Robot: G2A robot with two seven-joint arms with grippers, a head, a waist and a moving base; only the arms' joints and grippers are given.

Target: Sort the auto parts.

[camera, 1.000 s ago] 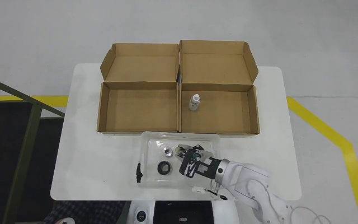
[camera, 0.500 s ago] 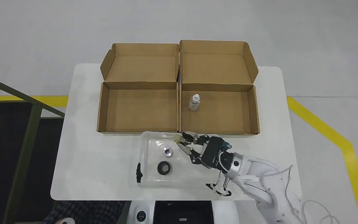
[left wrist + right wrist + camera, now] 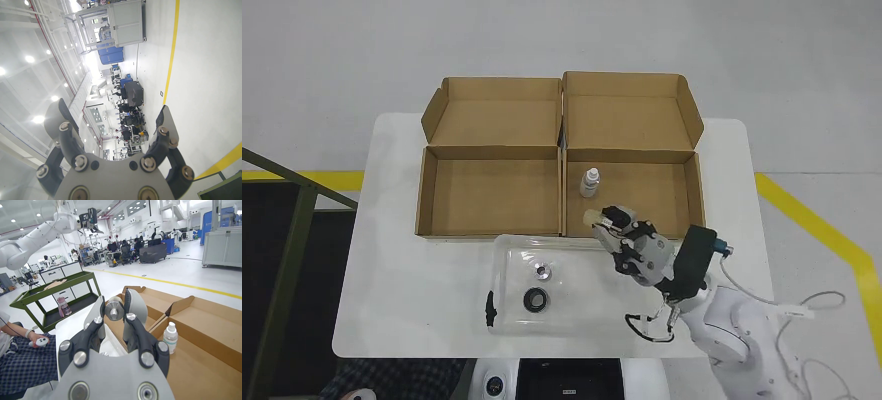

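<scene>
Right pincer [image 3: 114, 302] | grips metal part [image 3: 114, 313] | risen from tray [image 3: 510, 262] toward right box [image 3: 642, 195]

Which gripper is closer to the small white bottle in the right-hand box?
Right. The right gripper, holding a metal part, hovers beside the bottle; the left gripper is raised high, far off.

The pale glossy floor [image 3: 802, 80] is carrying yellow painted lines [image 3: 822, 225]. An olive-green metal shelf cart [image 3: 81, 301] is standing on it; round ceiling lamps [image 3: 38, 119] are shining overhead.
</scene>
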